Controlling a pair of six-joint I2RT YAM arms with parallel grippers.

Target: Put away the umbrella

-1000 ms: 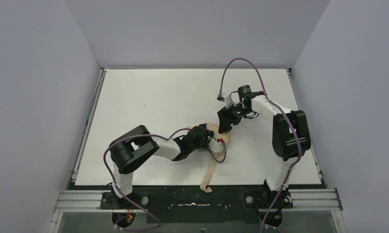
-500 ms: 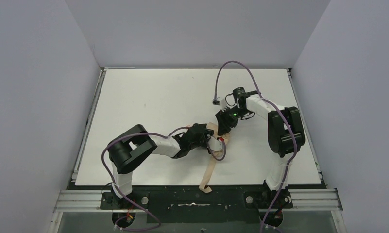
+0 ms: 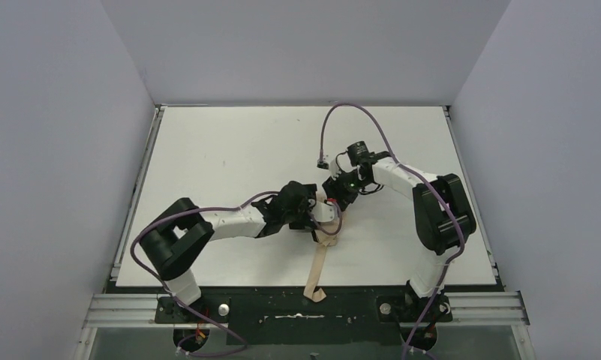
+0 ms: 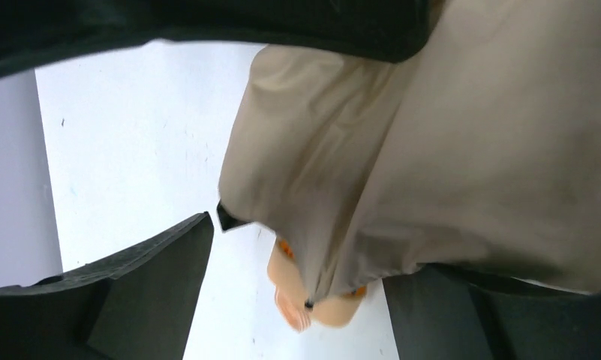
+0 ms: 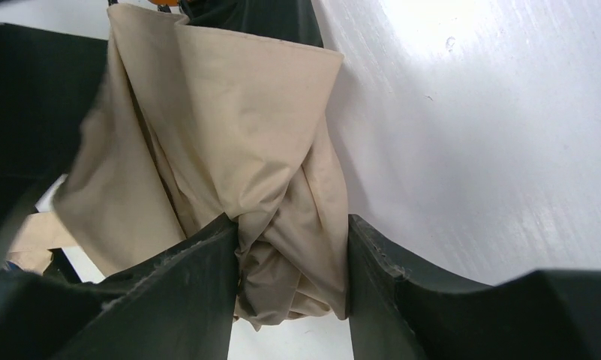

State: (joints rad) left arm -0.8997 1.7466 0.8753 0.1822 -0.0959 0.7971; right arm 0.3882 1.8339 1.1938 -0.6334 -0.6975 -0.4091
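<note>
The umbrella (image 3: 327, 217) lies bunched up in the middle of the table (image 3: 222, 150), between our two arms. Our right end effector (image 5: 289, 255) is pinching a thick fold of the tan cloth. Our left end effector (image 4: 305, 300) is spread wide. The cloth hangs between its fingers (image 4: 147, 292) and leans on one side only, with bare table showing on the other side. A long tan strip (image 3: 316, 270) runs from the bundle to the near edge of the table, and its end hangs over there.

Here is what we think could go wrong. We hold only soft cloth, not a hard part, so a pull could make the fold slip out. It could also tug the bundle open and make it messier. If our left end effector closes where it is now, it may catch just a thin bit of cloth, or nothing at all. Our two end effectors sit very near each other, so a quick move could bump them together. The strip could also snag on the table edge if we drag the bundle away.
</note>
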